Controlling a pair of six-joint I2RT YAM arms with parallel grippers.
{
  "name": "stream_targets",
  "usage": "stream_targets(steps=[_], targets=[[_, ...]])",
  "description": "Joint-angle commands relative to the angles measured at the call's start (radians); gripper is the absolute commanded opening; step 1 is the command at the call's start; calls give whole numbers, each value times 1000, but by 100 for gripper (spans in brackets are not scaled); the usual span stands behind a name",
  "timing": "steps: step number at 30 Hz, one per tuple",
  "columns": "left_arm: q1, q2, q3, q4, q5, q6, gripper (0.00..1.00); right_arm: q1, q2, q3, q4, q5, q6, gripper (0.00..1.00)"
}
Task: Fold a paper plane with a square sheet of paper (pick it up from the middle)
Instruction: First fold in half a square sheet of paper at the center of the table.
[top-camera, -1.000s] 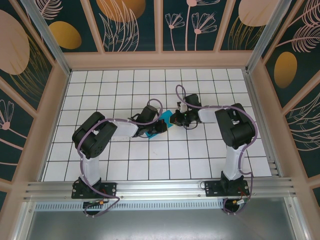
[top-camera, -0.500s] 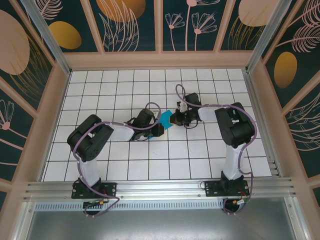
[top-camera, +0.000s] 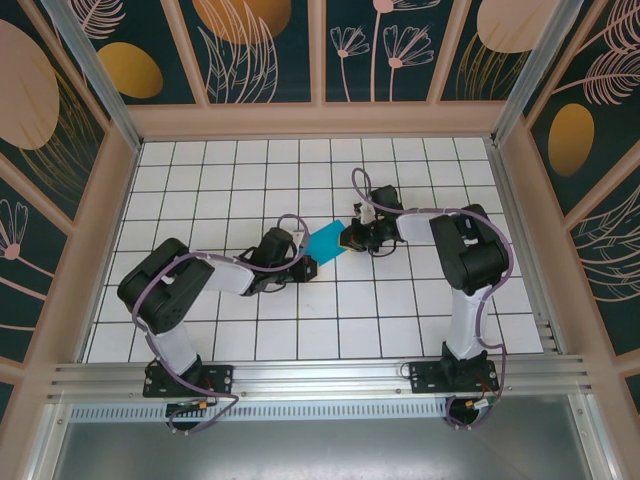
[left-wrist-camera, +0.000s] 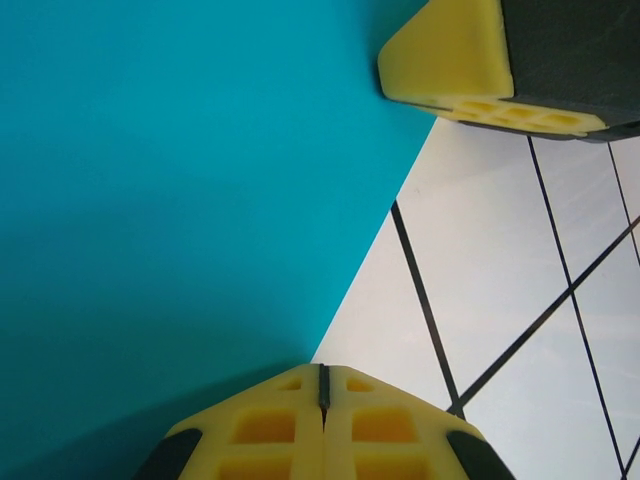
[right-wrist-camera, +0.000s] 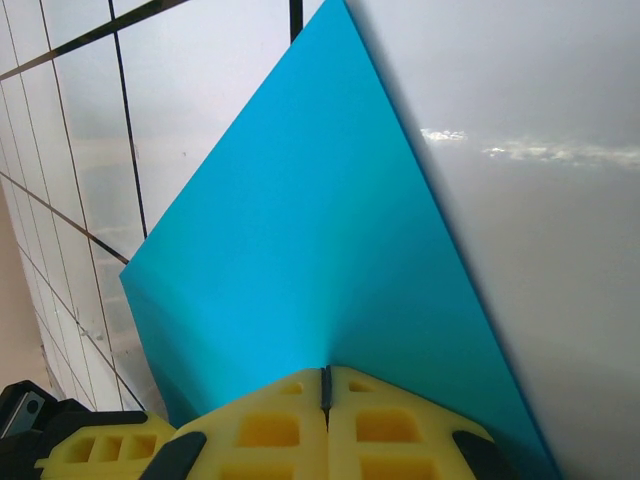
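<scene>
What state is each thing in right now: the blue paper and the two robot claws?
blue paper: held down by the right gripper while the left one slides along its edge, faintly creased, not yet plane-shaped.
left gripper: shut, fingers pressed together on the paper's edge.
right gripper: shut, holding the paper down on the other side.

I read no writing, label or number from here. The wall panels (top-camera: 265, 50) carry only drawn leaves, flowers and round shapes.
</scene>
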Motion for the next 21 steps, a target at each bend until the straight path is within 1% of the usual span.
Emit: stream_targets(steps=[1,7,17,18,21], targets=[[35,5,-73,-138,-10,-14,0,-15,94,-34,-107,176,-45,0],[51,-12,-115,-121,5,-22,0,-17,101,-31,-112,180,-49,0],[52,-47,-161,-166,31,8,0,-20,102,-31,-117,188,-54,0],[52,-76,-166,-172,31,11,0,-22,102,-32,-117,188,-55,0],[52,-91,-172,-186,40,18,0,-21,103,-32,-115,190,-55,0]])
